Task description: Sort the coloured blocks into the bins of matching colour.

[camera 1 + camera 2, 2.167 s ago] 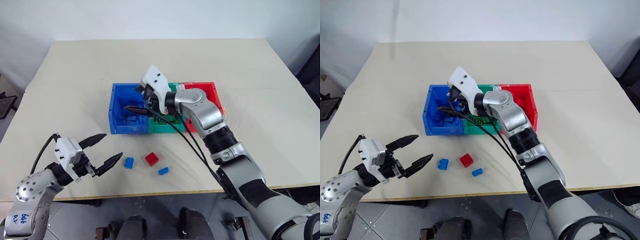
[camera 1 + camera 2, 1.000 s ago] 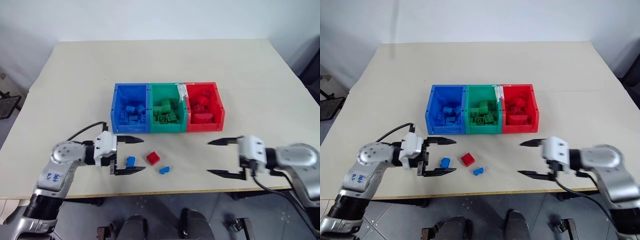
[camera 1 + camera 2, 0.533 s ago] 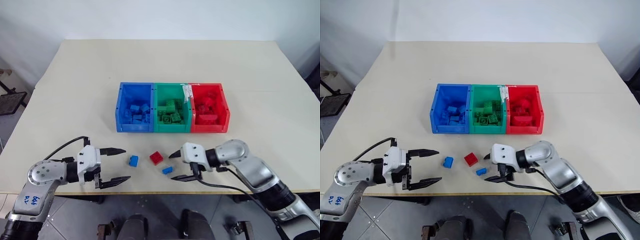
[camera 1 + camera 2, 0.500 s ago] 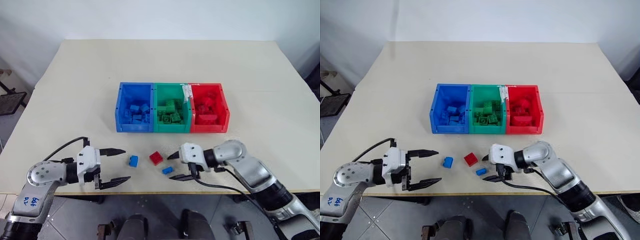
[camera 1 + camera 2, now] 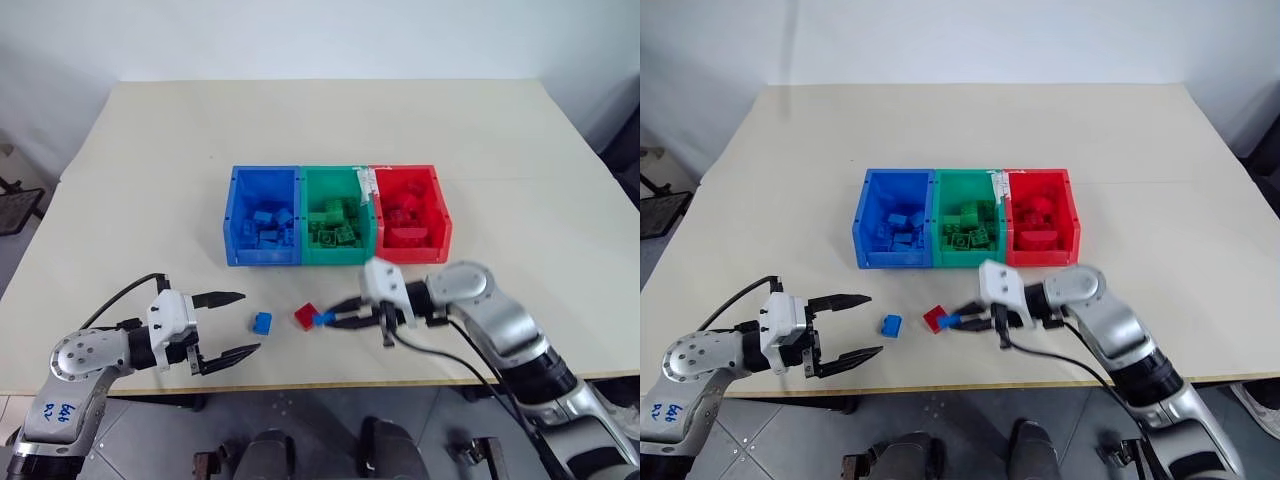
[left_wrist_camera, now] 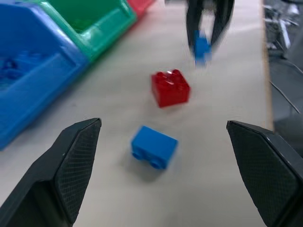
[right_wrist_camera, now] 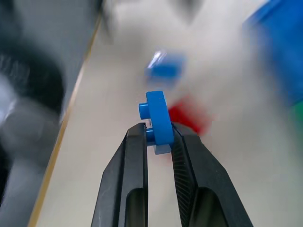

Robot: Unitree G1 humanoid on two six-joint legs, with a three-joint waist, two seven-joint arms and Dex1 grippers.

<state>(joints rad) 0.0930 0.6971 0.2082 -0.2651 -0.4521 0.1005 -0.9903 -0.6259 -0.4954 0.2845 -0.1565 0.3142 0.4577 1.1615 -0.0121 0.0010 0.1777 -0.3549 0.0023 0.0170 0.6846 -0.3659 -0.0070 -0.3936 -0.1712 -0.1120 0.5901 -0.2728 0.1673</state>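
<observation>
Our right gripper (image 7: 158, 135) is clamped on a small blue block (image 7: 157, 117), just right of the red block (image 5: 306, 316); left gripper (image 5: 232, 323) spread wide, holding nothing

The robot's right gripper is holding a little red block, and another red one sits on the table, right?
Not quite. The right gripper is shut on a small blue block, not a red one, as the right wrist view shows. The red block does sit on the table.

- Bright, even light falls on the pale surface (image 5: 500, 130); shadows around the bins (image 5: 338, 228) are faint and soft.
- No glare.
- In the right wrist view, everything beyond the small blue block (image 7: 158, 119) is smeared with blur.
- The left wrist view is slightly soft around the red block (image 6: 170, 88).
</observation>
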